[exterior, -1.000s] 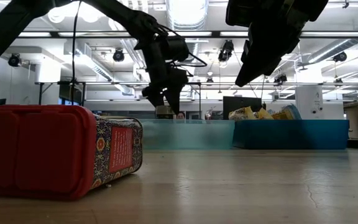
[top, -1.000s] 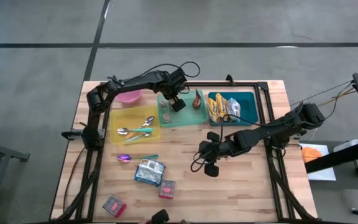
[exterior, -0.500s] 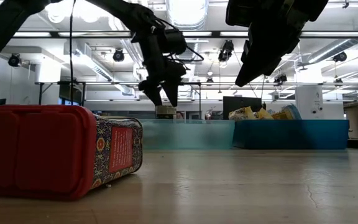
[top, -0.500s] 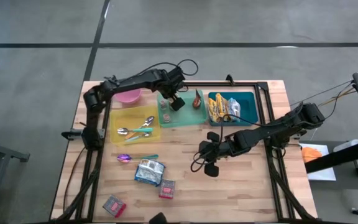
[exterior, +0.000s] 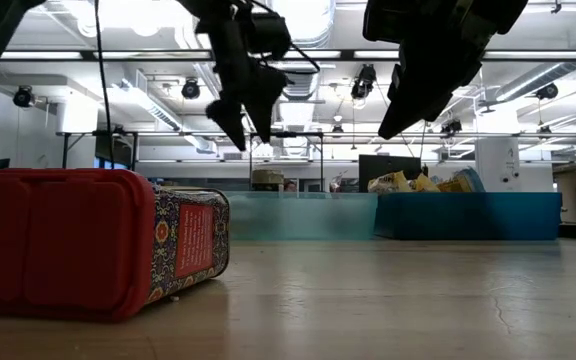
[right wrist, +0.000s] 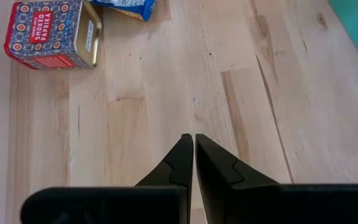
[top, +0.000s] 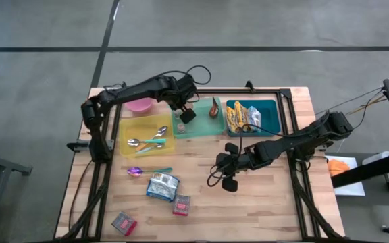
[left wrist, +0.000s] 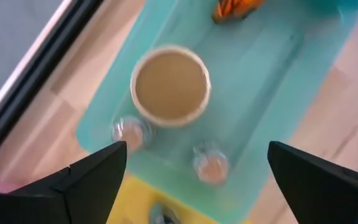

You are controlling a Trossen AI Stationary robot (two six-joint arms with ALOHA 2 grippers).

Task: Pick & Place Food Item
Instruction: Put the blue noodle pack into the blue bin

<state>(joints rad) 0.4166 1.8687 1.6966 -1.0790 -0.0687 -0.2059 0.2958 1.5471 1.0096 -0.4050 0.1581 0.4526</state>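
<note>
My left gripper (top: 186,115) hangs wide open above the pale green tray (top: 204,127), its fingers pointing down and touching nothing. Under it in the left wrist view stand a round tan-topped jar (left wrist: 171,85) and two small shakers (left wrist: 131,132) (left wrist: 210,165) on the tray's floor. An orange item (left wrist: 235,7) lies farther along the tray. My right gripper (top: 225,181) is shut and empty, hovering over bare wood at mid-table. A smoked paprika tin (right wrist: 51,34) and a blue bag (right wrist: 129,6) lie beyond its tips.
A pink bowl (top: 139,104) and a yellow tray (top: 135,127) with spoons sit left of the green tray. At its right a dark teal tray (top: 272,108) holds snack bags. A purple spoon (top: 137,171), a silver-blue bag (top: 162,185) and two tins (top: 182,204) (top: 123,223) lie toward the near edge.
My left gripper has risen above the pale green tray and drifted a little toward the table's left edge, staying open and empty. The jar and shakers have stayed put on the tray.
</note>
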